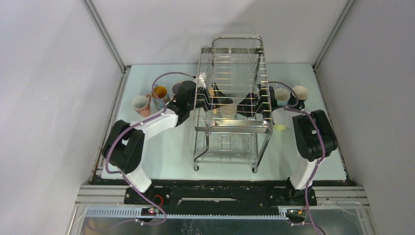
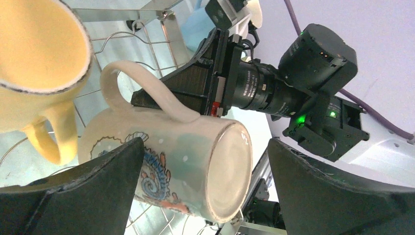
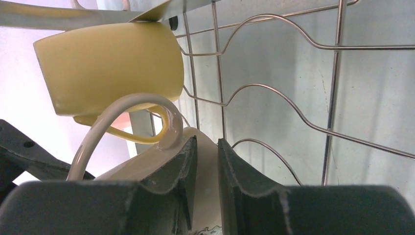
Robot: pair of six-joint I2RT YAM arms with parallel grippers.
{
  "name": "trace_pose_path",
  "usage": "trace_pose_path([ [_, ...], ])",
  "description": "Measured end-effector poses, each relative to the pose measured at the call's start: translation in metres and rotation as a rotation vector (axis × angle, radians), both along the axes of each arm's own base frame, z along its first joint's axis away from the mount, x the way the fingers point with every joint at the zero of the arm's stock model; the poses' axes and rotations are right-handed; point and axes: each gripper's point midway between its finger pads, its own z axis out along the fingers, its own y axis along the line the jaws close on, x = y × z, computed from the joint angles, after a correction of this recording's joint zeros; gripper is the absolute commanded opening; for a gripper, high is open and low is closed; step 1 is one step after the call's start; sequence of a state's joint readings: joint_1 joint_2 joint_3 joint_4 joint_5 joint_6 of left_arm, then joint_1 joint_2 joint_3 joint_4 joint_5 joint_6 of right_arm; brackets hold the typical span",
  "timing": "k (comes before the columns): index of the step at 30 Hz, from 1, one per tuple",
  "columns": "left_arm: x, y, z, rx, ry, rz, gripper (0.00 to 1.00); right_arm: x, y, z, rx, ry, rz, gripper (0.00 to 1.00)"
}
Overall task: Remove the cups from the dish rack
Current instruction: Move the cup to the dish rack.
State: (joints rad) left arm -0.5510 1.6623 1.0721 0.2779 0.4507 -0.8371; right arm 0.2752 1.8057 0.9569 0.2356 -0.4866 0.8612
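I have the right gripper point(image 3: 207, 142) clamped on the cream mug point(image 2: 195, 161), its two fingers pinching the mug's wall just beside the root of the handle. The mug is roughly vertical inside the dish rack point(image 1: 238, 126), at the lower tier, with its painted side and base turned towards my left wrist camera. The left gripper point(image 2: 205, 147) stands wide apart, one finger on each side of that mug; I cannot tell whether either pad touches it. A yellow mug point(image 3: 112, 63) stands just beside it in the rack. On the table point(image 1: 166, 147), a pink mug point(image 1: 141, 104) and an orange mug point(image 1: 159, 93) stand left of the rack, and a light blue mug point(image 1: 281, 95) and another cream cup point(image 1: 299, 92) stand to its right.
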Motion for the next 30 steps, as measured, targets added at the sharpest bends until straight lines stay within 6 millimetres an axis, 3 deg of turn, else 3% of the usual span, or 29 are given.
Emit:
trace_pose_path([
  [16, -0.009, 0.010, -0.026, 0.112, 0.043, 0.000, 1.00, -0.001, -0.010, -0.007, -0.018, 0.040, -0.027, 0.35],
  [30, -0.012, 0.012, -0.024, 0.191, -0.030, 0.032, 1.00, -0.010, -0.013, 0.027, -0.001, -0.003, -0.013, 0.35],
])
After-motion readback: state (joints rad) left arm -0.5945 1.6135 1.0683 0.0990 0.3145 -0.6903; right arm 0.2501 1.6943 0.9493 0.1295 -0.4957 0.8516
